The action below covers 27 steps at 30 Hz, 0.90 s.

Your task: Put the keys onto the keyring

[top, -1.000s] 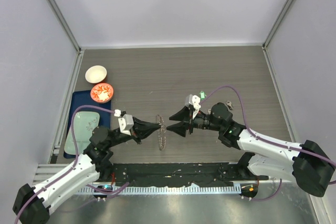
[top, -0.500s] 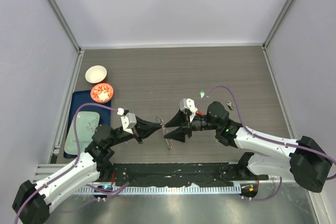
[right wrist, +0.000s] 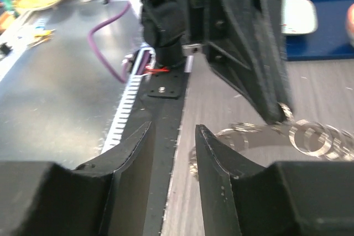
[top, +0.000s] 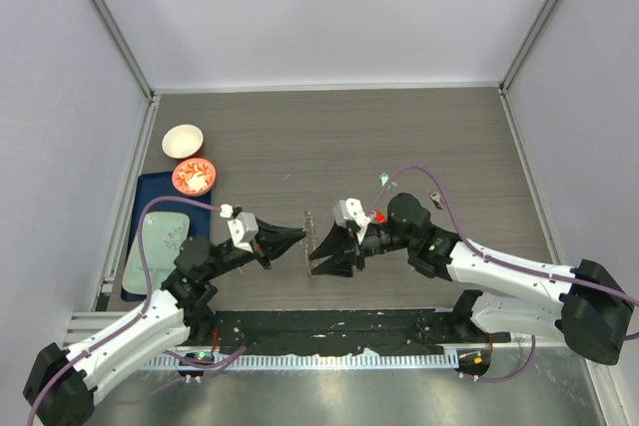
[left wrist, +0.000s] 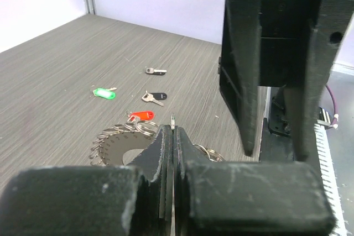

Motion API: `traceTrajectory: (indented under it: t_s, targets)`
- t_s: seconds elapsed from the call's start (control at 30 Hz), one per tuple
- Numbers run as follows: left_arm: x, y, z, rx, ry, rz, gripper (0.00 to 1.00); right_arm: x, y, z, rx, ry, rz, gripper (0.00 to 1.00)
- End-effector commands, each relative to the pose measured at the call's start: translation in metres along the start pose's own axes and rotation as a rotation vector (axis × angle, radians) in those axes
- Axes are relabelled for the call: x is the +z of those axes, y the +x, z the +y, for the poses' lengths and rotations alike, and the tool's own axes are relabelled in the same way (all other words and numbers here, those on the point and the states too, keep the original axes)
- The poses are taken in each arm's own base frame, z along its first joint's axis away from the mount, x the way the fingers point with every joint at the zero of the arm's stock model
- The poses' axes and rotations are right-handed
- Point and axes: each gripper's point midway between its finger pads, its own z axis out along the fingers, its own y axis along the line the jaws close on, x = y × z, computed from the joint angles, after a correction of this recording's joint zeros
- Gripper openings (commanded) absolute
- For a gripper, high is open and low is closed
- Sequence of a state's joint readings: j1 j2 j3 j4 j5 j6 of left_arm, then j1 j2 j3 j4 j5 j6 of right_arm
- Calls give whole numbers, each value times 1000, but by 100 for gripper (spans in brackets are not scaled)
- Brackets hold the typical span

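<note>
Grey wood-grain table (top: 300, 137); pale walls (top: 329, 7); keyring (top: 309, 246) over near half.

I take the top external view from a fixed camera above and behind the arm bases, looking steeply down on the whole table (top: 300, 137) from well off. Each wrist camera sits close behind its own fingers and looks low along them: the left wrist view faces the right gripper (left wrist: 275, 150), and the right wrist view faces the left gripper (right wrist: 279, 115). All three views share the keyring (top: 310, 238) between the grippers, though it appears blurred in the right wrist view.
</note>
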<state>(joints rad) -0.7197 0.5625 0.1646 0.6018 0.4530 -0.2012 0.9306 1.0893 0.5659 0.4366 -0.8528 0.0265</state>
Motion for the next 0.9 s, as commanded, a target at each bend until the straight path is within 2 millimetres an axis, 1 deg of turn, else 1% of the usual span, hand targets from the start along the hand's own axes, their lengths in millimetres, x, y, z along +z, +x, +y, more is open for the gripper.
traceTrajectory:
  t_s: [0.0,0.03,0.07,0.1,0.13,0.17,0.2,0.27,0.3,0.37,0.43,0.67,0.87]
  targets:
    - [3,-47,-5,84,15,-148,0,-13,-27,-35,-94,250,-86,41]
    - [2,-46,-5,84,19,-149,0,-19,-35,-37,-92,295,-122,41]
    - [1,-47,-7,85,24,-153,0,-24,-30,-44,-85,351,-130,40]
    - [1,-47,-8,86,29,-156,0,-27,-36,-48,-100,378,-163,39]
    - [1,-46,-8,82,33,-156,0,-30,-38,-50,-94,398,-182,38]
    - [1,-47,-10,84,42,-157,0,-32,-34,-53,-85,420,-187,37]
    - [1,-47,-11,83,47,-157,0,-33,-37,-55,-92,423,-203,37]
    - [2,-47,-13,80,58,-157,0,-28,-31,-57,-71,408,-190,36]
    - [2,-48,-13,81,60,-160,0,-27,-35,-55,-79,395,-206,36]
    - [2,-48,-14,80,66,-163,0,-24,-34,-55,-60,382,-220,36]
    - [2,-48,-16,78,76,-161,0,-24,-39,-54,-68,379,-243,36]
    - [4,-48,-20,70,102,-162,0,-26,-47,-58,-69,399,-290,33]
    - [4,-52,-21,73,108,-181,0,-20,-42,-57,-42,364,-290,31]
